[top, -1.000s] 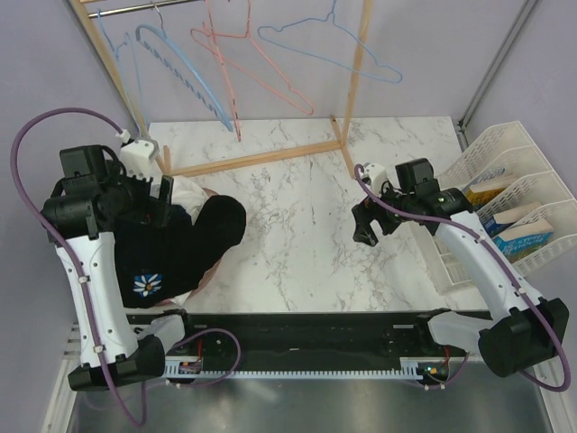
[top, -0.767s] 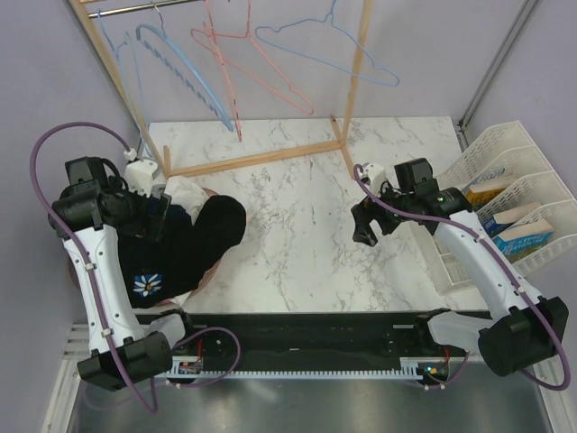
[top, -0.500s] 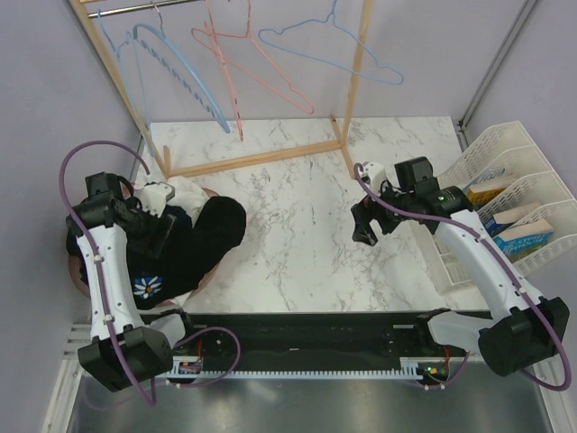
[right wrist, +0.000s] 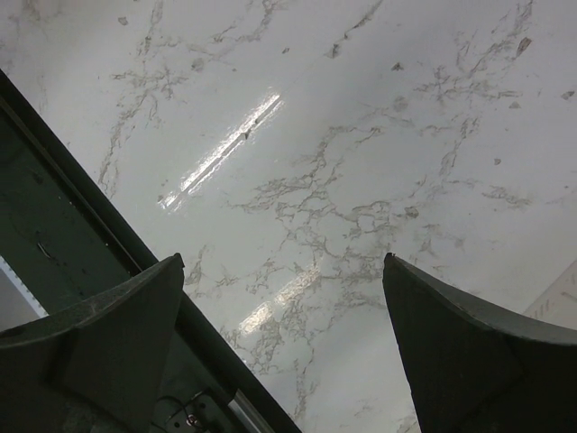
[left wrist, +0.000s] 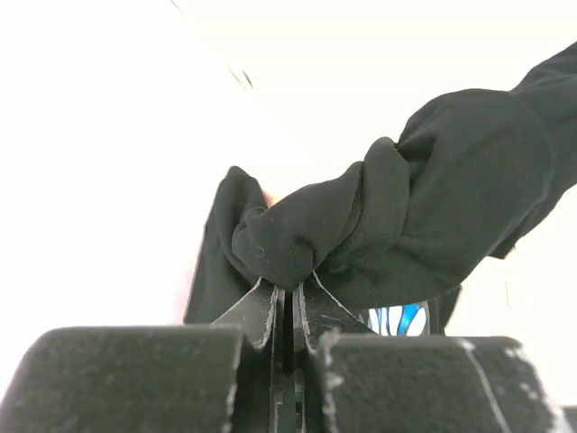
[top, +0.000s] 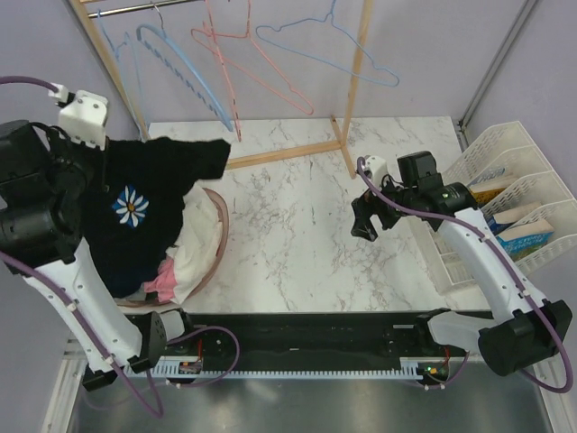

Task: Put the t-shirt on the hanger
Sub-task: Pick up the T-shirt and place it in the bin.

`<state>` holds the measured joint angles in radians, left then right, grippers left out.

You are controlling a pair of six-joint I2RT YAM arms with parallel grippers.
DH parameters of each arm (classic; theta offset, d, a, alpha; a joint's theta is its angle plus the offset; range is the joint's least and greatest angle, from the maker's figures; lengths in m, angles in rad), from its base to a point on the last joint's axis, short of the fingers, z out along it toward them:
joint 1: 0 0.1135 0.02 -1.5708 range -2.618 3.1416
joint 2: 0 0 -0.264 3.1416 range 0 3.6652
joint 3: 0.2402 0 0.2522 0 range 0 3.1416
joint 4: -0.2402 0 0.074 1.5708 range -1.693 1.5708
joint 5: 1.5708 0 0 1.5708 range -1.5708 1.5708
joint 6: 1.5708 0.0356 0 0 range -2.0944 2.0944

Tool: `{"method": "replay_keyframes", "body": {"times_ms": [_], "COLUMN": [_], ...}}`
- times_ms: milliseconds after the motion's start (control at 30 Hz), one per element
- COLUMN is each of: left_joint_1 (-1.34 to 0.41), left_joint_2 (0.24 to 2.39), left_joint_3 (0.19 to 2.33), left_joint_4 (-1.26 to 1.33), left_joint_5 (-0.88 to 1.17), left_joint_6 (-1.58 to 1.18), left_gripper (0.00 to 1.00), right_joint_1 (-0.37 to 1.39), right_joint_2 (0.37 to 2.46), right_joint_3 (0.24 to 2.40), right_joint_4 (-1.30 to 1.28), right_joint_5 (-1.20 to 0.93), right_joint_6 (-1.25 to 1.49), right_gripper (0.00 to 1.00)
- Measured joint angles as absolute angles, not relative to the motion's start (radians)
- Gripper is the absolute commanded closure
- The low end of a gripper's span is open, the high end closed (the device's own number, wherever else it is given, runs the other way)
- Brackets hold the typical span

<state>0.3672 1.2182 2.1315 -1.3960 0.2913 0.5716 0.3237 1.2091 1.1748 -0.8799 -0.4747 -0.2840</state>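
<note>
My left gripper (left wrist: 290, 290) is shut on a bunched fold of the black t-shirt (left wrist: 397, 216) and holds it in the air. In the top view the t-shirt (top: 158, 194) hangs from the raised left arm over the basket, its white-and-blue flower print (top: 132, 206) facing up and one sleeve sticking out to the right. The light-blue wire hanger (top: 383, 77) hangs by its hook on the rack at the back. My right gripper (top: 365, 225) hovers open over the bare marble right of centre, and in its wrist view the right gripper (right wrist: 281, 259) has nothing between its fingers.
A round basket (top: 219, 236) with white and pink clothes (top: 167, 275) sits under the shirt. A wavy blue hanger (top: 189, 81) and pink hangers (top: 252, 68) share the wooden rack (top: 358, 81). White file trays (top: 509, 194) stand at the right edge.
The left gripper has shut on the t-shirt and lifted it up out of the basket, uncovering the clothes beneath. The right arm has barely shifted.
</note>
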Motion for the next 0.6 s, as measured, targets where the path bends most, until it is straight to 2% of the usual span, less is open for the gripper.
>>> {"method": "replay_keyframes", "body": {"times_ms": [133,233,400,600], "left_joint_1": [0.368,0.369,0.369,0.369], "left_joint_2": [1.265,1.251,1.147,1.074], "left_joint_3": [2.41,2.463,2.36,2.153], "left_joint_4": [-1.386,-1.374,-1.313,-1.079], "left_joint_5": [0.325,0.364,0.56,0.953], "left_joint_6": [0.486,0.421,0.318,0.126], "left_gripper": [0.98,0.98,0.98,0.98], "right_joint_1": [0.324,0.324,0.323,0.25], "right_joint_2": [1.209,1.209,1.209,1.233], "right_joint_3": [1.204,1.209,1.217,1.272], "right_joint_4": [-0.879,-0.88,-0.881,-0.883], "right_joint_5": [-0.478,-0.477,-0.476,-0.506], "right_joint_6": [-0.281,-0.279,-0.273,-0.246], "right_gripper": [0.02,0.02,0.02,0.02]}}
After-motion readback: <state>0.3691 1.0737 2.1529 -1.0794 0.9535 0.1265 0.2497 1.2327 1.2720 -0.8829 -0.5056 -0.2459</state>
